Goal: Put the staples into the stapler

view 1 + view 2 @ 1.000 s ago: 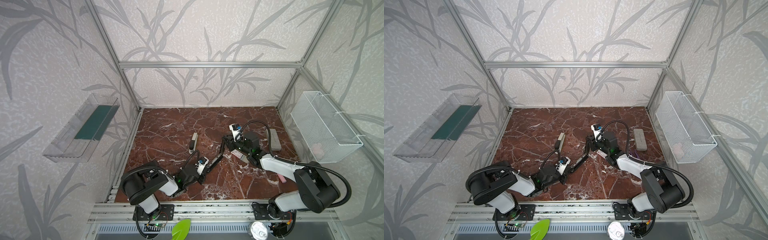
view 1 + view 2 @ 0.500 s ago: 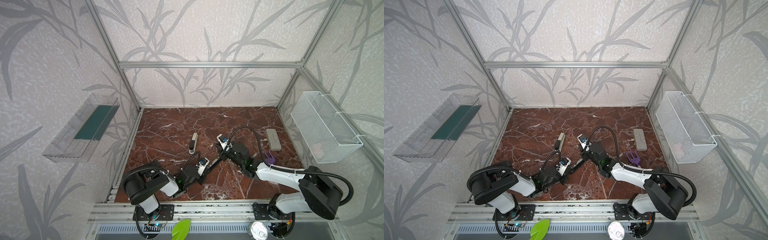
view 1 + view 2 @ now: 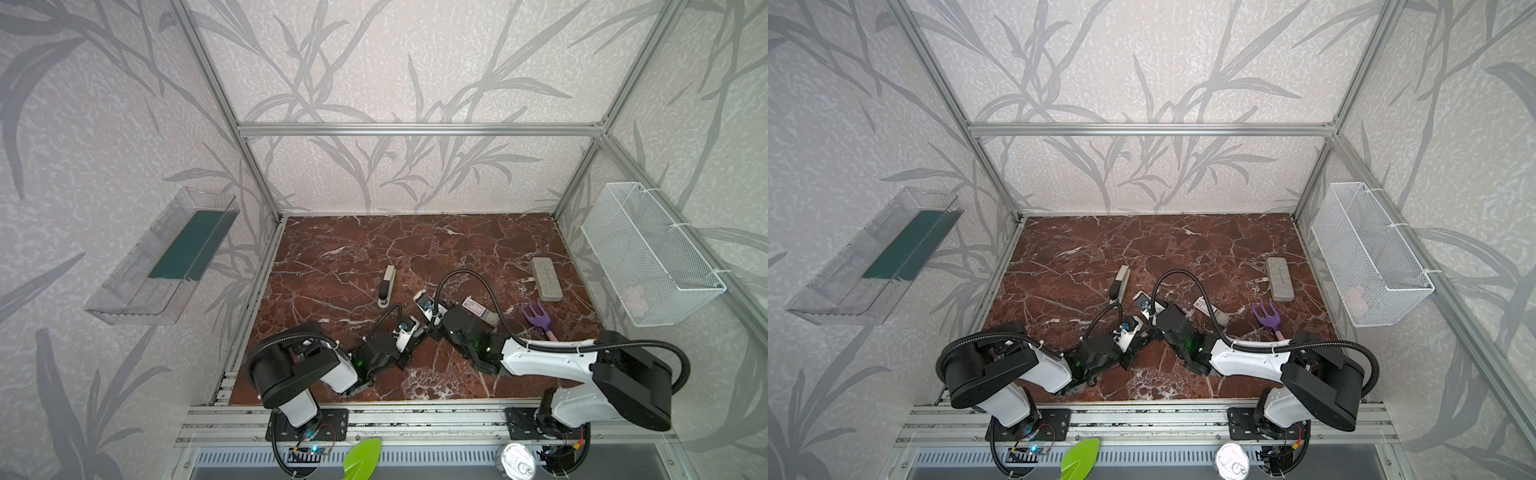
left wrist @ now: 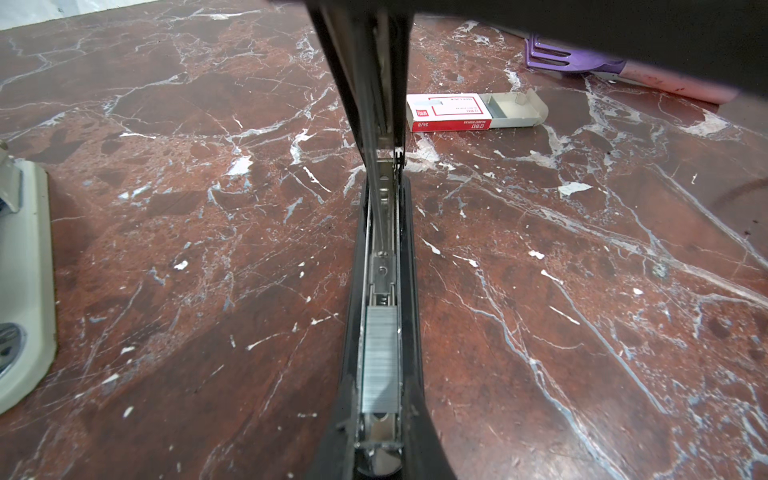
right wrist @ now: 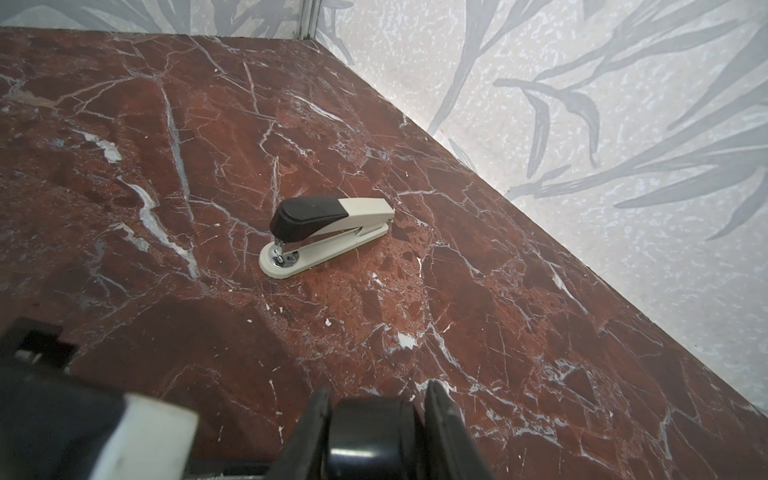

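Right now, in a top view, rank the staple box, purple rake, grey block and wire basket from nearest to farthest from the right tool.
From the right tool:
1. staple box, just to its right.
2. purple rake, further right on the table.
3. grey block, right and toward the back wall.
4. wire basket, hung on the right wall.

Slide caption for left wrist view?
Opened black stapler with a staple strip in its channel; staple box lies open on the marble beyond.

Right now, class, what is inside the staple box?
The staple box has its grey tray slid partway out, and the exposed part shows some grey staples. The white-and-red sleeve covers the rest, so staples there cannot be seen.
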Action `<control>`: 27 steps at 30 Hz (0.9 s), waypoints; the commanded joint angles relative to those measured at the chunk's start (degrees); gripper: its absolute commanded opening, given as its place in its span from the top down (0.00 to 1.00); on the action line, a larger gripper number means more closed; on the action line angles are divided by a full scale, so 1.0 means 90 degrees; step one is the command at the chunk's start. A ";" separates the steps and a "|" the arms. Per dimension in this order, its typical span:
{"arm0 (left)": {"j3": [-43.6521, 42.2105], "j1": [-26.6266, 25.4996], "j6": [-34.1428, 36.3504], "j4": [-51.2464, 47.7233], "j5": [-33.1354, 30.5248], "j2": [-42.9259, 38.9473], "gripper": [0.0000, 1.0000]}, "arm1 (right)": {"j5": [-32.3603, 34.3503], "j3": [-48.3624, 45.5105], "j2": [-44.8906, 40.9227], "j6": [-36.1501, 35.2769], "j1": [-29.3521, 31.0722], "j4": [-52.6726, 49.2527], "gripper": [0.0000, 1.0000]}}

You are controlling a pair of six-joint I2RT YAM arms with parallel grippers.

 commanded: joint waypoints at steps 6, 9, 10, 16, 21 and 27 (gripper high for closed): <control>0.0129 -0.0094 0.0168 0.0307 0.0185 0.0039 1.00 | -0.0953 0.0033 0.0173 0.1164 0.0522 0.0713 0.70; 0.0138 -0.0094 0.0166 0.0322 0.0181 0.0042 1.00 | -0.0990 0.0031 0.0182 0.1248 0.0583 0.0742 0.70; 0.0139 -0.0095 0.0167 0.0330 0.0183 0.0058 1.00 | -0.0967 0.0031 0.0191 0.1261 0.0599 0.0744 0.70; 0.0137 -0.0094 0.0193 0.0377 0.0187 0.0083 1.00 | -0.1009 -0.0101 0.0151 0.1471 0.0700 0.0866 0.68; -0.0053 -0.0094 0.0161 0.0891 0.0149 0.0142 1.00 | -0.1036 -0.0231 0.0154 0.1634 0.0727 0.1063 0.67; -0.0393 -0.0100 0.0188 0.2285 0.0130 0.0653 1.00 | -0.1149 -0.0321 0.0203 0.1795 0.0722 0.1232 0.67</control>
